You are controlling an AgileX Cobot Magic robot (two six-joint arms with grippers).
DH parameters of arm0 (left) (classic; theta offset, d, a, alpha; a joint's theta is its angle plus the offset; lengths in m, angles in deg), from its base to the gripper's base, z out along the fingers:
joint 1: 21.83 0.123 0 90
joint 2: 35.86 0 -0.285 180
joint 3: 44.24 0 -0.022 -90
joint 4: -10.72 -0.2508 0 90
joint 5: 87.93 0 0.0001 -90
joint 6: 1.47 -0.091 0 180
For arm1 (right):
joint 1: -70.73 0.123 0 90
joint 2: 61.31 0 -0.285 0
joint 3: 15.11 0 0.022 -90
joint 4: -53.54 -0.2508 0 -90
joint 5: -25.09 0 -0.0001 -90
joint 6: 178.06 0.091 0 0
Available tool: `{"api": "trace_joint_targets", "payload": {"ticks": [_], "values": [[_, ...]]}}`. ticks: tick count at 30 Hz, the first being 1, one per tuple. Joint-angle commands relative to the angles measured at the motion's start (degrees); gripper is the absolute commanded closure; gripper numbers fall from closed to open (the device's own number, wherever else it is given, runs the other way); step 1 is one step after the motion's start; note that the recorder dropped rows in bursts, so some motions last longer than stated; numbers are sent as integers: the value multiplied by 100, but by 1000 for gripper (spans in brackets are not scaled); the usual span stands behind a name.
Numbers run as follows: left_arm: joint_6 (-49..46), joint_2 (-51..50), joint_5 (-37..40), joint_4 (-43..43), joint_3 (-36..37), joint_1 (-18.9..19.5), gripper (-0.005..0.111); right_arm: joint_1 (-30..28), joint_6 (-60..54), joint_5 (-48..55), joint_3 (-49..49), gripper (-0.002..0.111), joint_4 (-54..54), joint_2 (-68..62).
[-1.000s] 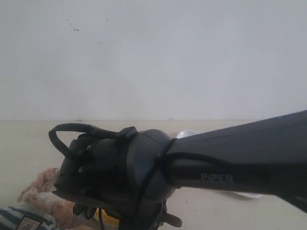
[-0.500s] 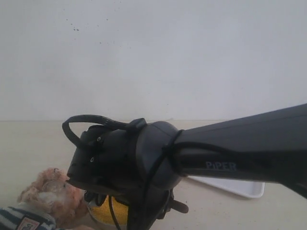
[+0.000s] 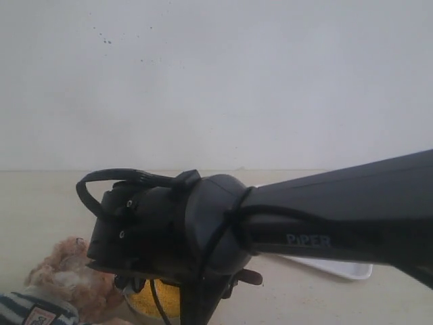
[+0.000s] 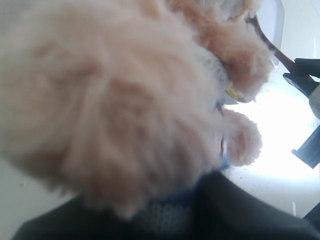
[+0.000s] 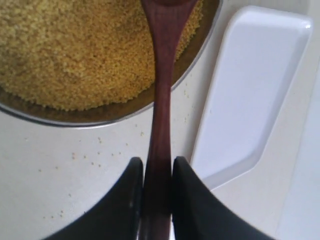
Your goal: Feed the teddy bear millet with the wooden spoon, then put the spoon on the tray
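Note:
My right gripper [image 5: 156,165] is shut on the thin handle of the dark wooden spoon [image 5: 162,85]. The spoon's oval end reaches over the millet [image 5: 75,50] in the metal bowl [image 5: 195,55], and the white tray [image 5: 250,85] lies beside it. The teddy bear [image 4: 115,95] fills the left wrist view with blurred fur. My left gripper [image 4: 167,215] is shut on its striped shirt. In the exterior view the bear [image 3: 61,274] lies at the lower left, next to the bowl of millet [image 3: 159,301]. My right arm [image 3: 203,230] hides the spoon there.
Loose grains of millet [image 5: 85,157] are scattered on the pale table [image 5: 60,195] between the bowl and my right fingers. A plain white wall [image 3: 216,81] stands behind the table. The tray's near corner [image 3: 342,269] shows under my right arm.
My right wrist rose and shifted right, uncovering the bowl and the tray, then swung back a little left toward the bear's head. Both grips are unchanged.

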Motion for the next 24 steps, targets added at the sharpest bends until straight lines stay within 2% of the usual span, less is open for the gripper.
{"api": "trace_joint_targets", "payload": {"ticks": [1,14,19,24], "values": [[-26,50,74,111,19,16,103,3,9,7,20,100,-181,87],[-26,50,74,111,19,16,103,-434,228,7,20,100,-1849,746],[-26,50,74,111,19,16,103,-598,79,7,20,100,-2354,993],[-26,50,74,111,19,16,103,-733,-299,7,7,100,-3297,1168]]}}
